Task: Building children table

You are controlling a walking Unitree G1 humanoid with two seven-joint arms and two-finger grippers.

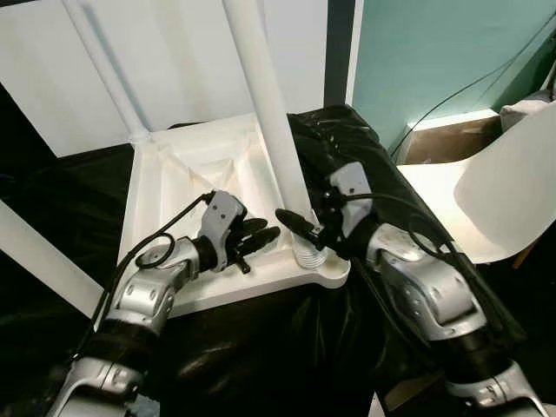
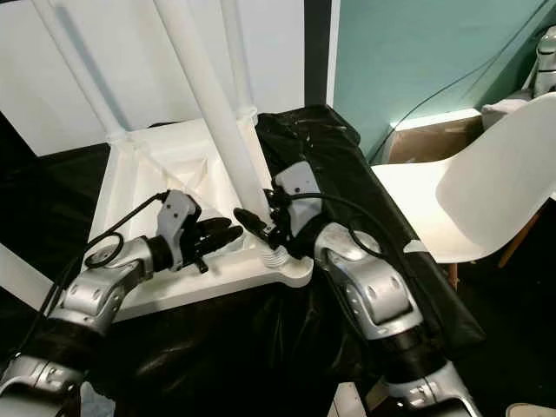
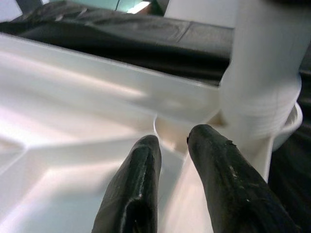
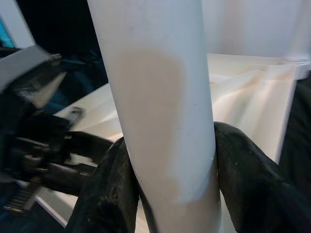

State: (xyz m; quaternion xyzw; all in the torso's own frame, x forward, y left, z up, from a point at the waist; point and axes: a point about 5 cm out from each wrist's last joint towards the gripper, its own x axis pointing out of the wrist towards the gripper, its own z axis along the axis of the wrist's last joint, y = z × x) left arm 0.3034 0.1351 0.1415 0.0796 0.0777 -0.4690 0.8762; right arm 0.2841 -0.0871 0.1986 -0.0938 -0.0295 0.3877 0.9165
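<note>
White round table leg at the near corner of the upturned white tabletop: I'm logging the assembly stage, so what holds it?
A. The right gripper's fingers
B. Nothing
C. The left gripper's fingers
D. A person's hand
A: the right gripper has its black fingers clamped on either side of the white round table leg.

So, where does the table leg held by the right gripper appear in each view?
Left eye: table leg, upper centre, down to the corner socket.
Right eye: centre-left.
Left wrist: its threaded base, beyond the fingertips.
Right wrist: centre, between the fingers.
Shared landmark: the corner socket.
</note>
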